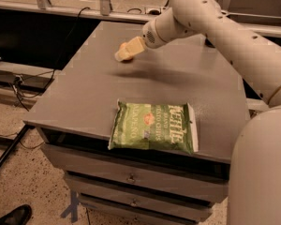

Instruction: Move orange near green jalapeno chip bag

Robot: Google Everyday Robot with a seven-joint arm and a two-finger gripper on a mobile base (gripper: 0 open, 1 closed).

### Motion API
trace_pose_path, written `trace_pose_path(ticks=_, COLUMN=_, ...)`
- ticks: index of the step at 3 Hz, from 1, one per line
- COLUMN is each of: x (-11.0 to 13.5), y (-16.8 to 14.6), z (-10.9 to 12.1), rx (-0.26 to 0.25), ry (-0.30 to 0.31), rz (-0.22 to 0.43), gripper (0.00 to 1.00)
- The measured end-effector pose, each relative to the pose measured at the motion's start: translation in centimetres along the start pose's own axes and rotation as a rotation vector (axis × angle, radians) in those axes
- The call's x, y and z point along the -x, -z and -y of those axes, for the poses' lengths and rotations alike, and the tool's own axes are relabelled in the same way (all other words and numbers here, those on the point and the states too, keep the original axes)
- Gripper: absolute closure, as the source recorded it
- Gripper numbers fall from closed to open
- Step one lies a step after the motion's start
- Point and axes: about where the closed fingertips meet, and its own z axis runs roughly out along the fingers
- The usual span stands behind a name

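The green jalapeno chip bag (153,127) lies flat near the table's front edge, with its white lettering facing up. My gripper (125,53) is low over the far left part of the grey table (84,88), reaching in from the upper right. It is at the orange (124,57), which shows only as a bit of orange colour at the gripper's tip; the rest is covered. I cannot tell whether the gripper touches or holds it. The orange is well behind the bag, apart from it.
My arm (225,32) crosses the table's back right part and my body (262,172) fills the right edge. Drawers (131,177) sit under the tabletop. A shoe (11,215) and cables (18,86) are on the floor at left.
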Motion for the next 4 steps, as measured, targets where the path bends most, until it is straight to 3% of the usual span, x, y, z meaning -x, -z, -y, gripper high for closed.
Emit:
trace_pose_path(ticks=1, x=-0.6, y=-1.6, z=-0.1, rx=0.005, ry=-0.030, rz=-0.008, gripper=0.16)
trace_pose_path(ticks=3, x=-0.3, y=-3.2, z=-1.2, rx=0.038, ry=-0.058, rz=0.023, gripper=0.62)
trace_pose_path(ticks=4, x=0.4, y=-2.3, z=-1.2, rx=0.046, ry=-0.030, rz=0.043, gripper=0.87)
